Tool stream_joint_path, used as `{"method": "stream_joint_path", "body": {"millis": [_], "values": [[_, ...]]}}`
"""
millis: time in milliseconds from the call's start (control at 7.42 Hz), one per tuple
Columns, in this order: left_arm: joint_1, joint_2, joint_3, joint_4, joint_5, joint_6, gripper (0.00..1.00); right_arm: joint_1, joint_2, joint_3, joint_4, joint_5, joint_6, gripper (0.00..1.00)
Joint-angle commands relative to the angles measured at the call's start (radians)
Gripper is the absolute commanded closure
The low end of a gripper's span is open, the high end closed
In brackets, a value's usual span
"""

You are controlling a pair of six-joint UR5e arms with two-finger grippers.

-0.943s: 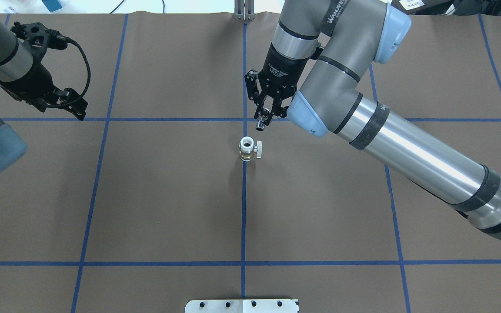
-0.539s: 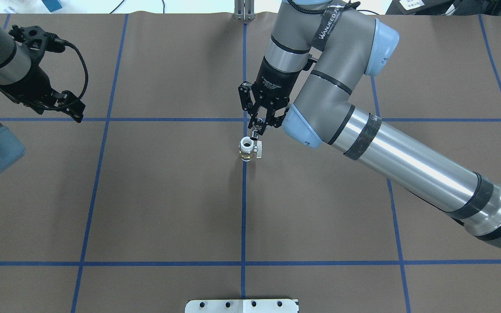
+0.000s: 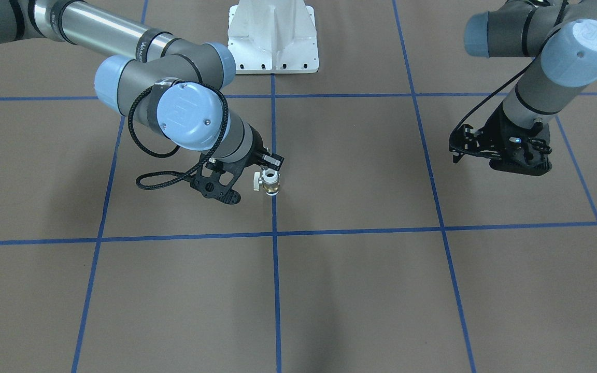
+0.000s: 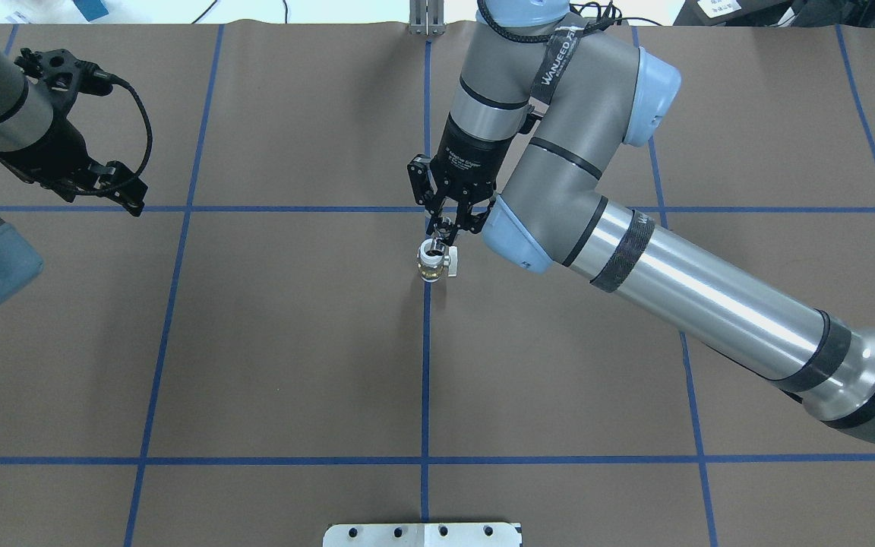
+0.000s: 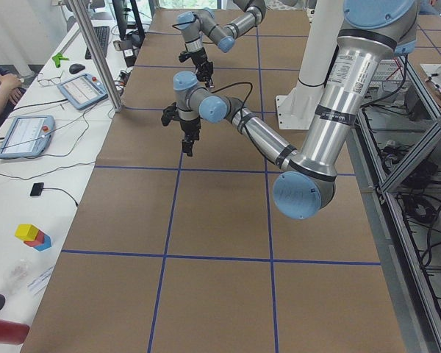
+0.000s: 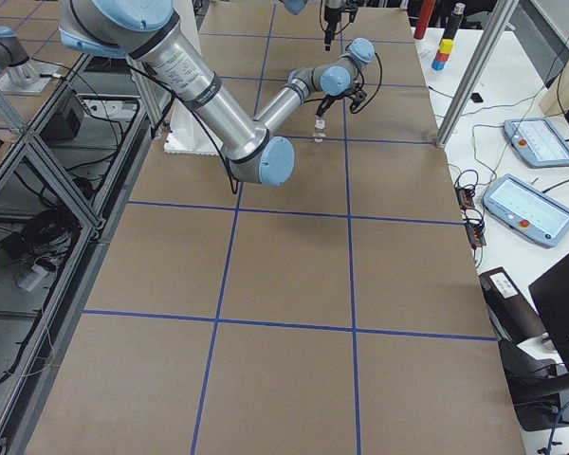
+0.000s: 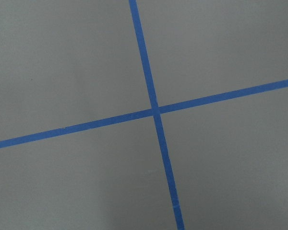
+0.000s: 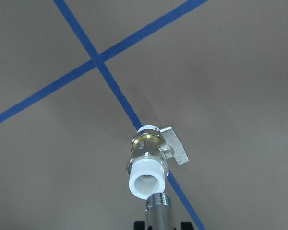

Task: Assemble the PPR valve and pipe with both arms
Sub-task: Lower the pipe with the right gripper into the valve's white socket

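Note:
The PPR valve (image 4: 432,260) stands upright on the centre blue line, white ring on top, brass middle, handle tab to its right. It also shows in the right wrist view (image 8: 148,167) and the front view (image 3: 270,183). My right gripper (image 4: 446,225) is shut on the silver pipe (image 4: 444,235) and holds it pointing down. In the right wrist view the pipe's threaded end (image 8: 158,206) sits at the rim of the valve's top opening, not inside it. My left gripper (image 4: 127,196) hovers far left over a blue cross; its jaws are not clear.
The brown table cover (image 4: 293,342) carries a grid of blue tape lines. A white bolted pedestal (image 3: 272,36) stands at the robot's side. A grey post (image 4: 426,19) stands at the far edge. Operators' tablets (image 6: 531,204) lie alongside the table.
My right gripper has carried the pipe down and to the left in the overhead view, from clear of the valve to just at its top ring. The left arm has barely shifted.

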Motion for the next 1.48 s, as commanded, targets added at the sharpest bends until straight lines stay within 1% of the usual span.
{"method": "stream_joint_path", "body": {"millis": [0,404,1347], "values": [[0.000,0.000,0.001,0.000,0.001,-0.002,0.00,-0.001,0.056,-0.067,0.000,-0.008,0.000,1.00],[0.002,0.000,0.008,-0.005,0.000,-0.002,0.00,-0.010,0.058,-0.078,0.000,-0.028,0.000,1.00],[0.002,-0.001,0.016,-0.008,0.001,-0.002,0.00,-0.025,0.045,-0.078,0.000,-0.028,-0.006,1.00]]}}
